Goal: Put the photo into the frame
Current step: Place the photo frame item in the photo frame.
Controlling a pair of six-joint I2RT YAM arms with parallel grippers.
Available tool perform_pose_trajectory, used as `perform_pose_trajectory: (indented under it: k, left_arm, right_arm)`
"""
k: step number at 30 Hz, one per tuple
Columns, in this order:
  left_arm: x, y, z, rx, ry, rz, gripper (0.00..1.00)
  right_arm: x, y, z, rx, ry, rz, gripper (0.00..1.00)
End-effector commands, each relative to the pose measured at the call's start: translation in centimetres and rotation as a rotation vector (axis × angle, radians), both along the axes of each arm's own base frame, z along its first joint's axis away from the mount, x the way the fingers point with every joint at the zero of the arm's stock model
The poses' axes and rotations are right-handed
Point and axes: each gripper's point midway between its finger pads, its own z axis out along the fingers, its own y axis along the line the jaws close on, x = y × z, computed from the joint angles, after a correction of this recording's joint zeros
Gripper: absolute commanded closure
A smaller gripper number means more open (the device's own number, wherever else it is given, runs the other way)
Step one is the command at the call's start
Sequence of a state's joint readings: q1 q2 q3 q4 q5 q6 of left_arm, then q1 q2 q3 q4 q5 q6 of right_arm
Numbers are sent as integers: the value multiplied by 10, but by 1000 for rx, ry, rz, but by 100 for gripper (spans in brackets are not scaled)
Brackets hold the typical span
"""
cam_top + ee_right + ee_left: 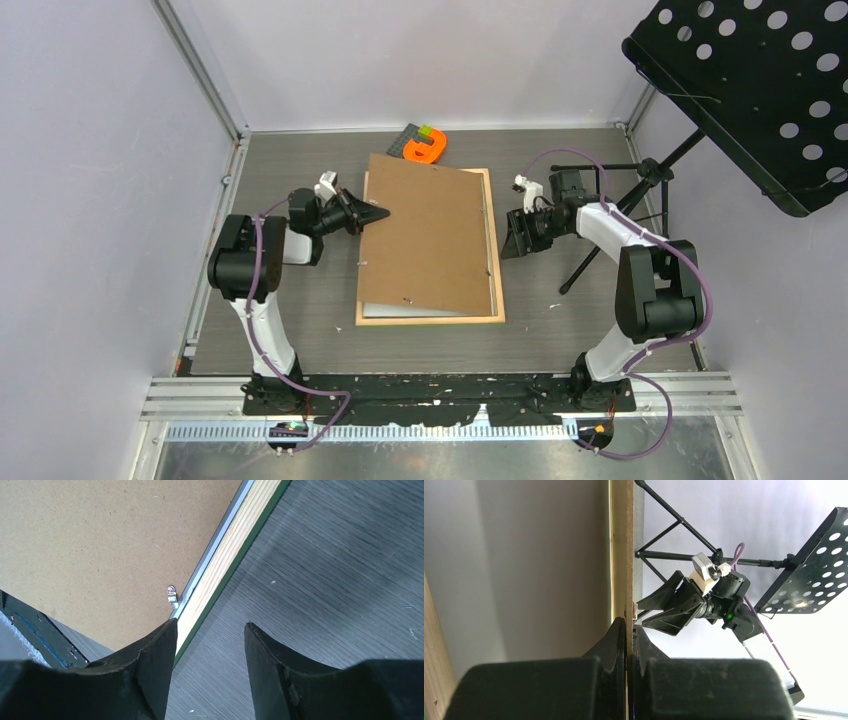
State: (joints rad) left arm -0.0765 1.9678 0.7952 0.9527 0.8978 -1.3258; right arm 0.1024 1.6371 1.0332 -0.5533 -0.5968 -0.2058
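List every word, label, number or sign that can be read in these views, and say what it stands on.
No text can be read in any view.
The brown backing board, the frame and the black perforated stand show no print.
The orange and green pieces at the far edge are too small to show any marking.

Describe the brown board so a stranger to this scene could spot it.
At the centre of the dark grey table lies a pale wooden rectangular picture frame. Over it, skewed, lies the flat brown fibreboard backing board: the only plain brown sheet there.
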Motion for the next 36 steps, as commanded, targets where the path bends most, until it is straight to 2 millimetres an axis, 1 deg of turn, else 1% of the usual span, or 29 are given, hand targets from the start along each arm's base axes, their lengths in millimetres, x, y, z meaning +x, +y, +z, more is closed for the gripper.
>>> perform_pose_trajectory:
  k: [1,10,17,23,30,36]
  left_arm:
    - [-3,-5,15,-15,-75,-33,100]
    - [-1,-6,13,-12,-75,-30,100]
    - [1,-8,8,-11,-66,-31,100]
    - [2,-10,4,-11,-60,-28,100]
    - [2,-11,2,-15,-57,-26,100]
    - [2,-11,-2,-14,-51,-21,100]
  right_arm:
    - [3,3,1,20,-11,-1,42]
    - [4,3,-1,23,-4,-3,42]
    - [10,5,-1,36,4,-9,42]
    - [15,10,-9,59,34,-12,42]
    - [22,20,-11,91,40,-1,42]
    - [22,28,-18,117,65,13,42]
